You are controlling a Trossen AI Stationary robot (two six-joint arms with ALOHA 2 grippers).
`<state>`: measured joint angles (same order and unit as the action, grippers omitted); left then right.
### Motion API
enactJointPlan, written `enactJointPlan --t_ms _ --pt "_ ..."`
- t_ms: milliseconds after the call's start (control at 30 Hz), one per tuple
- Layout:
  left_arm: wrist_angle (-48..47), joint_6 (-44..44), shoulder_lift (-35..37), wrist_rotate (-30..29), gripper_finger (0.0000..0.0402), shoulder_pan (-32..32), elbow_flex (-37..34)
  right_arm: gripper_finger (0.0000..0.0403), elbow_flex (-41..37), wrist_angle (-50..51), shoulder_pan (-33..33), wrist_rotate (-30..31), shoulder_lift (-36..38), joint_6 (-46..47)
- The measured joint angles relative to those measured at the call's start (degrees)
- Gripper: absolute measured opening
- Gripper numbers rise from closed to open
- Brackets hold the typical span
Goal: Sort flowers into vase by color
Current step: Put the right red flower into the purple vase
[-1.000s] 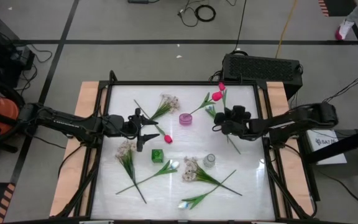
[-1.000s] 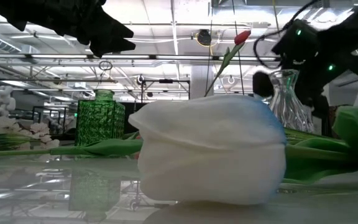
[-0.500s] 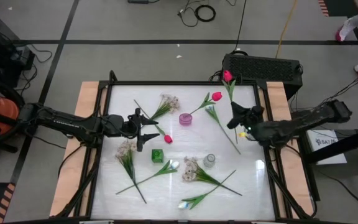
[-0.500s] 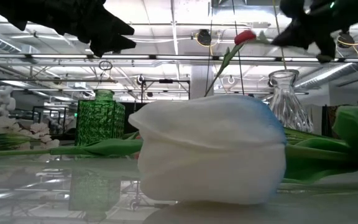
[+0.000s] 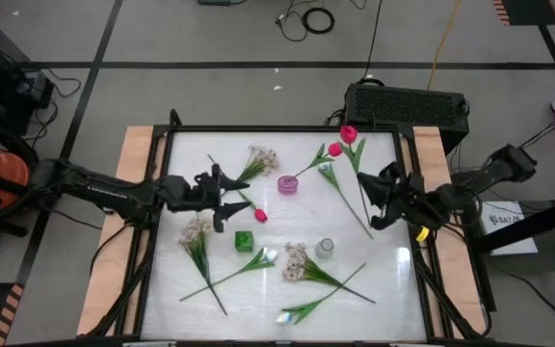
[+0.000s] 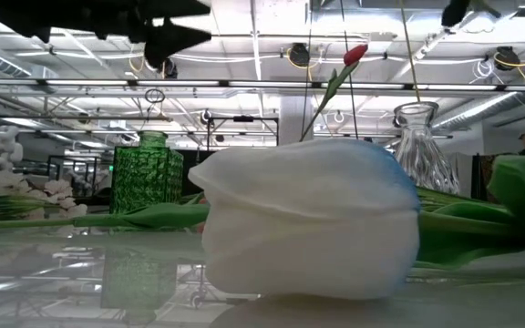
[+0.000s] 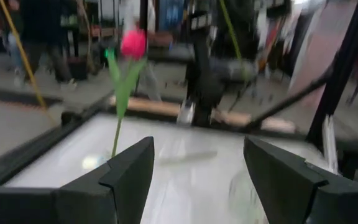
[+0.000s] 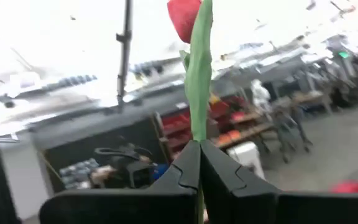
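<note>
Flowers [image 5: 205, 253]: scattered across the white desk [image 5: 393, 280] in the high view; cream sprays lie upper centre, left of centre and lower centre, and white tulips lie along the lower edge.
Held tulip [image 5: 349, 134]: pink-red bloom at upper right of the high view, its stem running down-right to the right gripper; in the right wrist view the stem rises straight from between the fingers.
Right gripper [image 5: 381, 198]: right of centre in the high view, raised off the desk; fingers [image 8: 180, 177] closed on the held tulip's stem.
Left gripper [image 5: 236, 193]: left of centre in the high view, above the desk; fingers [image 7: 126, 174] spread apart, holding nothing.
Pink vase [image 5: 287, 184]: upper centre, with one pink-red tulip standing in it.
Green vase [image 5: 244, 240]: centre, just below the left gripper.
Clear vase [image 5: 325, 249]: lower centre, beside a cream spray.
Loose tulip [image 5: 260, 215]: pink-red bloom lying on the desk between the left gripper and the green vase.
</note>
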<state>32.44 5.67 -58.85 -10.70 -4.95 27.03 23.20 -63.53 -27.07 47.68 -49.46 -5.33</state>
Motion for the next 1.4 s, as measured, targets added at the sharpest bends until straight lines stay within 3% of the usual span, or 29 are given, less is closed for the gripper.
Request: enactJointPlan --t_ms 167,367,600,800,967,1400 --pt "10.61 -0.44 -6.02 0.27 0.0256 0.00 1.19 0.0000 1.64 -6.15 0.87 -4.58 -5.60 -2.63" --pt "10.71 -0.21 -13.58 6.25 0.0256 -0.85 8.48 0.0000 10.39 -4.17 0.87 -4.57 -15.78 -6.55" --pt "10.83 -1.55 -18.93 7.26 0.0256 -2.06 16.07 0.0000 21.07 -3.08 0.90 -4.57 -27.33 -8.89" --pt "10.85 -1.88 -19.70 8.35 0.0256 -3.39 19.35 0.0000 27.67 -3.12 1.64 -4.91 -35.47 -10.41" --pt "10.85 -1.12 -19.68 12.30 0.0256 -3.45 20.31 0.0000 31.32 -2.94 2.70 -9.07 -39.78 -10.53" --pt "11.44 -0.18 -19.72 13.51 0.0256 -3.76 20.31 0.0000 33.73 -2.92 4.93 -10.60 -43.83 -8.60"
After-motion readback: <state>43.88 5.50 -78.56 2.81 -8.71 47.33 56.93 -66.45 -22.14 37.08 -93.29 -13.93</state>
